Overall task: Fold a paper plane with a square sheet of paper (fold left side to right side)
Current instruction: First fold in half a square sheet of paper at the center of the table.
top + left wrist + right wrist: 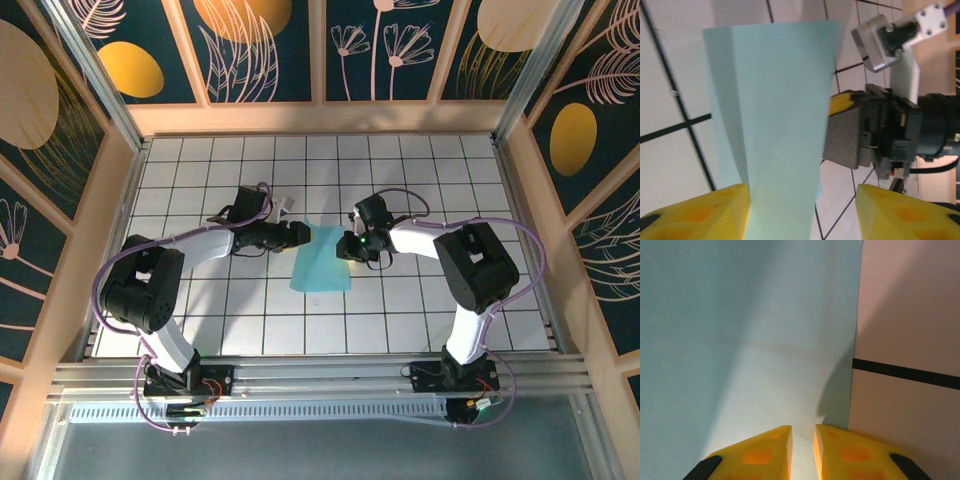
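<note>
Jaws of the left gripper (802,202) stand wide apart, clamping nothing; the square sheet of paper (780,100) runs past its left finger (700,212). The right gripper (802,432) has its jaws parted by a narrow slit, nothing seen between them, poised over the sheet just inside its right edge. From above, the sheet lies mid-table on the white tiled table (200,300), between the two grippers, the left one at its far left corner. It looks narrower than a square, with a layered strip along one side, but the side-to-side fold is not made yet. No point or wings show; the side-to-side, nose and wing folds are left.
</note>
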Motion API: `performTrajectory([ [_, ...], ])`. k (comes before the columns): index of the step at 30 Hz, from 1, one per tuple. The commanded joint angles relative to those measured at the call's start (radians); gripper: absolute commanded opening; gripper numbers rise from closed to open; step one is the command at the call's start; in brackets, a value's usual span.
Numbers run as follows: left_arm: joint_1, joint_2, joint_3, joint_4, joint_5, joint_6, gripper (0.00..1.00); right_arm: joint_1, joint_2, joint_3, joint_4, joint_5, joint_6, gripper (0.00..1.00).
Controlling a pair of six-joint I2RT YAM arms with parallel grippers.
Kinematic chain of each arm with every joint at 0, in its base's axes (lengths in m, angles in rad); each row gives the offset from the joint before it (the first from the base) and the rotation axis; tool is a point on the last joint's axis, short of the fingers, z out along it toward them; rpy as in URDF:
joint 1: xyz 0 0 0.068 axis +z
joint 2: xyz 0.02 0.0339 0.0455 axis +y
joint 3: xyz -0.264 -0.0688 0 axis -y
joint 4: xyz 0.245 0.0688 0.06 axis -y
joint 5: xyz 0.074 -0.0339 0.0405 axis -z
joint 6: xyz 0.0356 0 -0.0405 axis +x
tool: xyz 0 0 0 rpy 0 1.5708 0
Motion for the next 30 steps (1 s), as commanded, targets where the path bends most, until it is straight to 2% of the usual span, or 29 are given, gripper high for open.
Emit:
performTrajectory([
  [1,-0.031,0.023,0.057,0.034,0.035,-0.041,0.61,0.005,0.0,-0.037,-0.012,0.042,0.005,0.21],
  [7,-0.063,0.095,0.095,0.067,0.031,-0.064,0.67,0.005,-0.02,-0.055,0.022,0.016,0.017,0.24],
  [14,-0.074,0.152,0.112,0.105,0.018,-0.092,0.62,0.005,-0.042,-0.083,0.076,-0.015,0.045,0.23],
  [17,-0.079,0.167,0.111,0.115,0.008,-0.1,0.54,0.005,-0.047,-0.086,0.084,-0.018,0.05,0.21],
  [26,-0.083,0.187,0.105,0.106,-0.049,-0.101,0.13,0.003,-0.102,-0.107,0.138,-0.021,0.079,0.18],
  [30,-0.083,0.189,0.103,0.103,-0.061,-0.1,0.04,-0.009,-0.134,-0.112,0.134,-0.009,0.078,0.19],
])
